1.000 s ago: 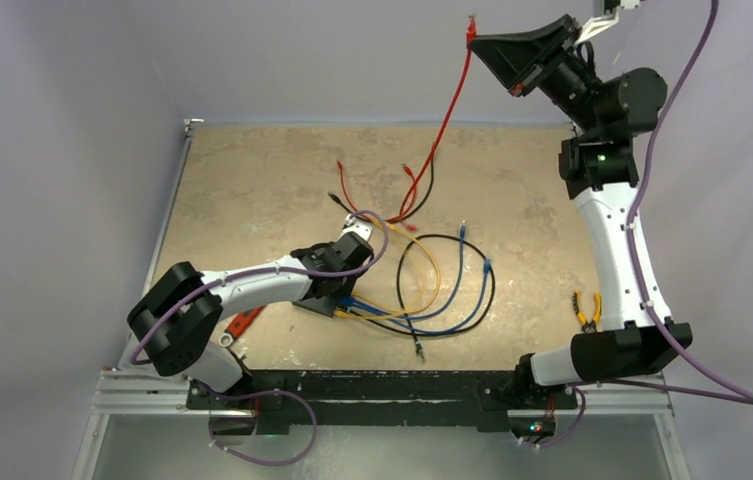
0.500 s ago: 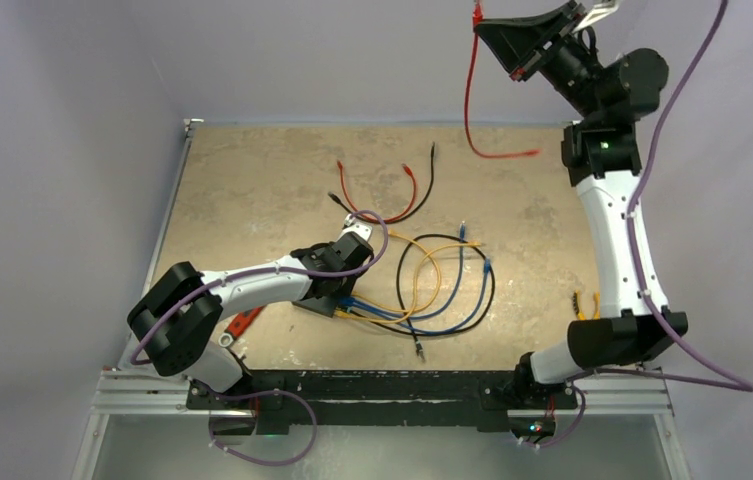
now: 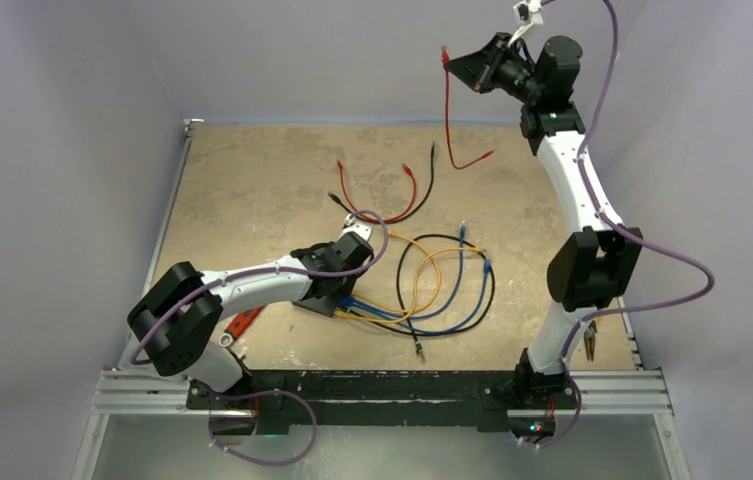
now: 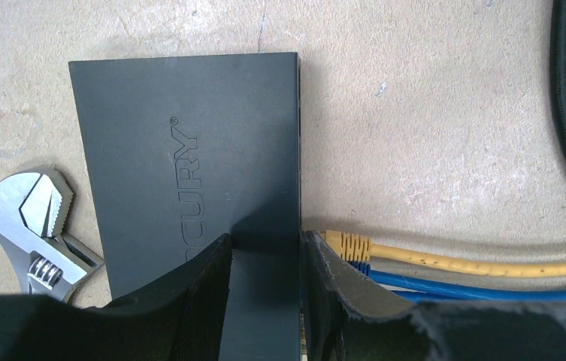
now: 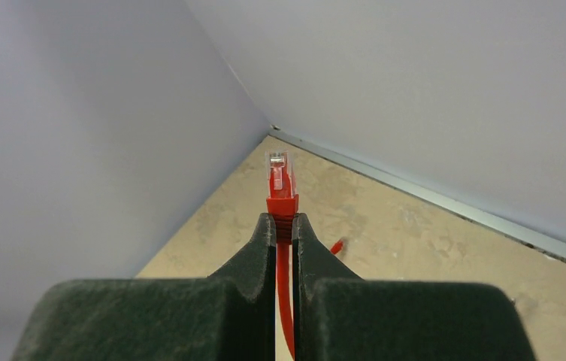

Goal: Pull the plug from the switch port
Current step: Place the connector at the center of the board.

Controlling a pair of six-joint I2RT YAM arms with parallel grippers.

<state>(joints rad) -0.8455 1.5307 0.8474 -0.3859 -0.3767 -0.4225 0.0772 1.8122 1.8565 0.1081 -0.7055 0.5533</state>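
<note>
Red patch cable (image 3: pixel 447 110) dangles pinched in the right gripper (image 5: pixel 283 226), so I'd keep the left gripper (image 4: pixel 264 259) clamping the flat matte black switch (image 4: pixel 189 150) steady.

The switch (image 4: pixel 189 173) runs under the fingers (image 4: pixel 189 301), sockets hidden; the wrench (image 4: pixel 35 226) is cut off.

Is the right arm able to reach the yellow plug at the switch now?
Probably not right away. The right gripper is raised high at the far edge, shut on the red cable. The yellow plug sits beside the left gripper, which clamps the switch and crowds it.
</note>
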